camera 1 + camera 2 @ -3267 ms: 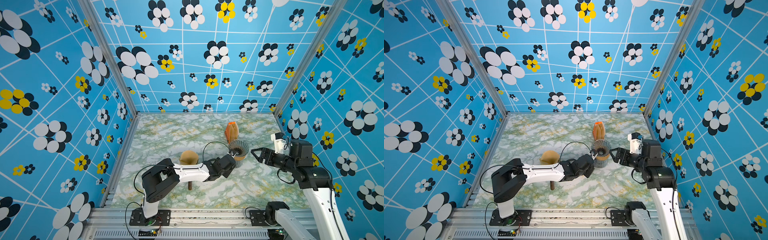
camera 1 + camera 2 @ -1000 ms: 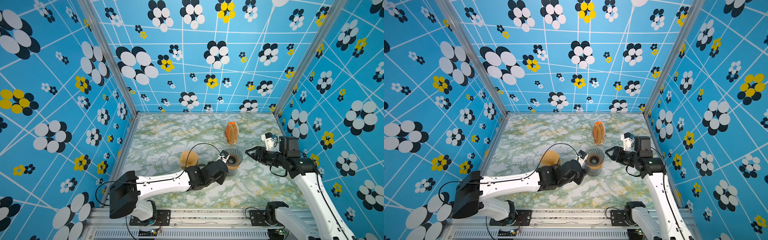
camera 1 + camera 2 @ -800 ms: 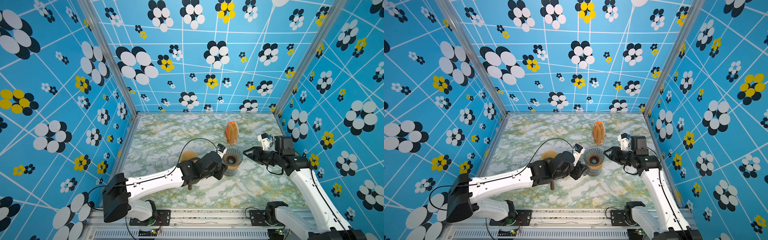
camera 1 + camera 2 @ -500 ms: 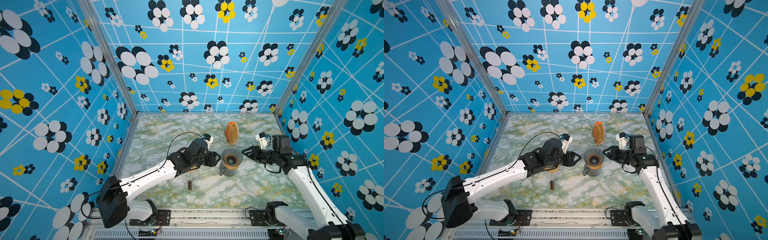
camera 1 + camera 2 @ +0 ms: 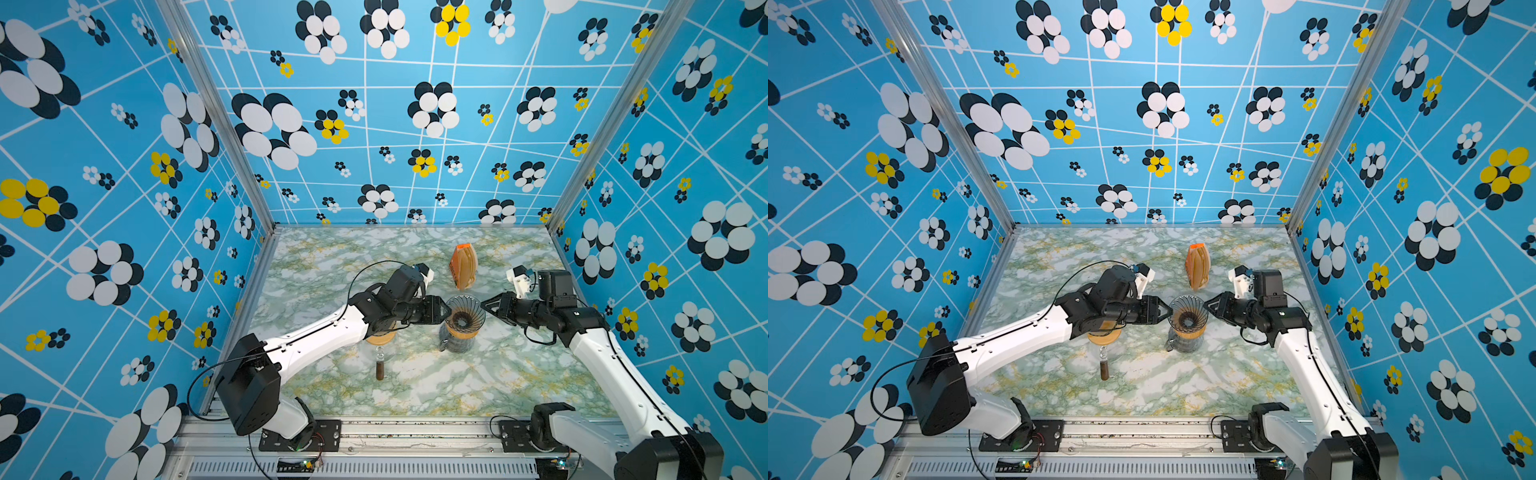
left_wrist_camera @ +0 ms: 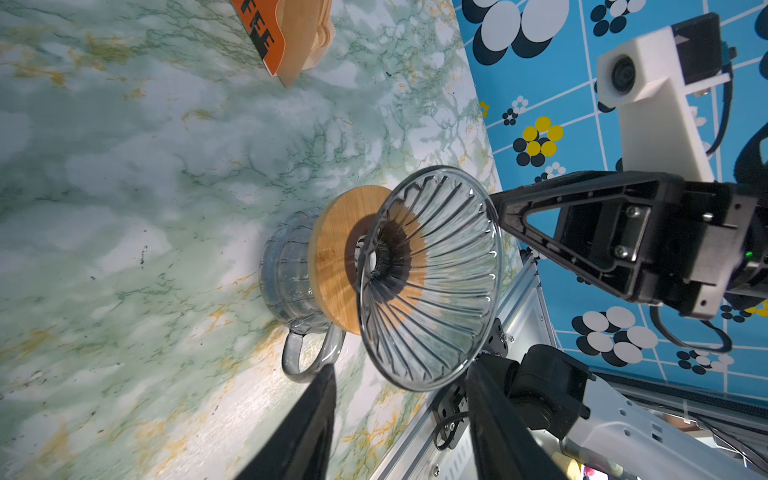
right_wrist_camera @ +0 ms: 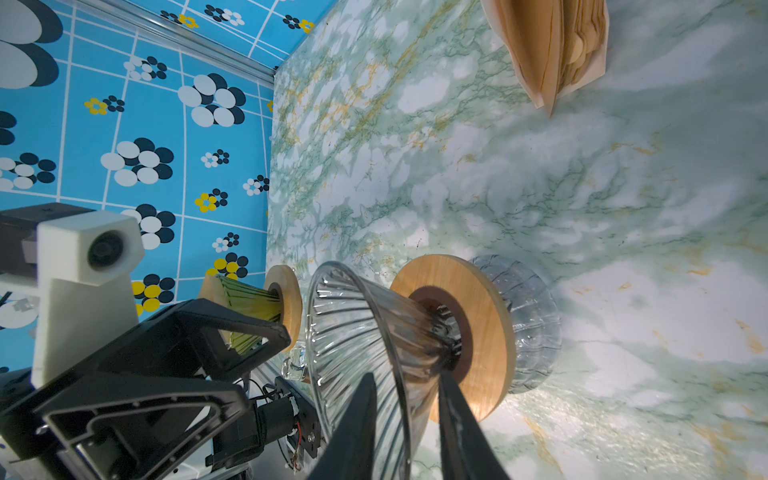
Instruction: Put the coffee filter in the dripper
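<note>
Barely begun: dripper [image 5: 462, 318] empty, filters [image 5: 463, 266] untouched in pack; L tool [image 5: 448, 311] & R tool [image 5: 484, 305] both apart at dripper rim.

**Dripper seated, filters still in their pack**

I see the dripper [image 5: 462, 318], a clear ribbed glass cone with a round wooden collar. It stands upright on a glass server [image 5: 451, 347], just toward three o'clock of the marble table's [image 5: 332, 257] middle. At its twelve o'clock, near but apart, the coffee filters [image 5: 463, 266] stand upright as a tan paper stack in an orange pack.
</note>
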Available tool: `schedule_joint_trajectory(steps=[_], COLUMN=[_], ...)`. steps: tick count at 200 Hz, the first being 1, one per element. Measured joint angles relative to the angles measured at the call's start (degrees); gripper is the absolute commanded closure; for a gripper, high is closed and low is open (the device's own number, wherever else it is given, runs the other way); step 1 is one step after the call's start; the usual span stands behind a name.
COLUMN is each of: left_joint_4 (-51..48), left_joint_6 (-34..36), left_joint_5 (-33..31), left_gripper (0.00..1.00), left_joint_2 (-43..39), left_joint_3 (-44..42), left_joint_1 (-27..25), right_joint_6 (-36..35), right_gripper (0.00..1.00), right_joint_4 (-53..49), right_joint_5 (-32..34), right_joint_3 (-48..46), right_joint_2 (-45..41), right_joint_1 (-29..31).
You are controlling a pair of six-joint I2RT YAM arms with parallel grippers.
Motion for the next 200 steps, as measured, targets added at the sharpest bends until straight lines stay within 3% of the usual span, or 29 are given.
schedule_joint_trajectory(steps=[200], left_joint_4=[-1.1], left_joint_6=[-2.3], left_joint_5=[3.1], left_gripper=[0.51], left_joint_2=[5.5], left_joint_3=[6.1], left_joint_1=[0.1], right_joint_6=[1.0], right_gripper=[0.86], right_joint_4=[2.1], right_joint_5=[0.6], right_joint_3=[-0.7], right_joint_2=[0.8], right_joint_1=[0.0])
